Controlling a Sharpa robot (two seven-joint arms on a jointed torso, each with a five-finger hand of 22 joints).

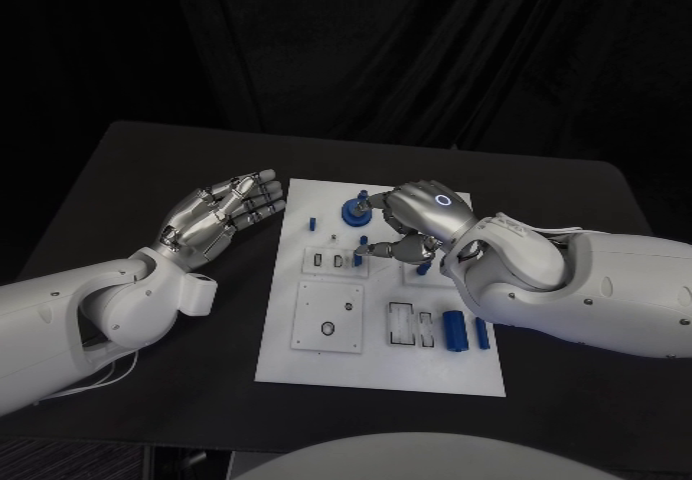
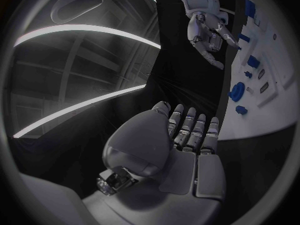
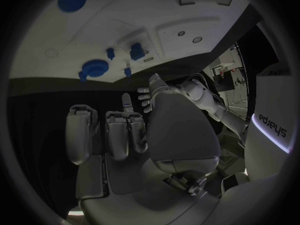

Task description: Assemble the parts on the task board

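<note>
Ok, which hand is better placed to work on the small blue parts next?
The right hand: it hovers over the white task board, its fingers beside the small blue parts near the far edge. The left hand is open, off the board.

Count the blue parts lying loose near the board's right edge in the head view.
2: a thicker cylinder and a thinner bar beside it, nearer the edge. The right hand may hide others farther up.

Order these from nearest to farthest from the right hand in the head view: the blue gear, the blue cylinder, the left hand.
1. Blue gear: beside the right hand, at the board's far end.
2. Blue cylinder: at the board's near right.
3. Left hand: off the board's left edge.
</note>
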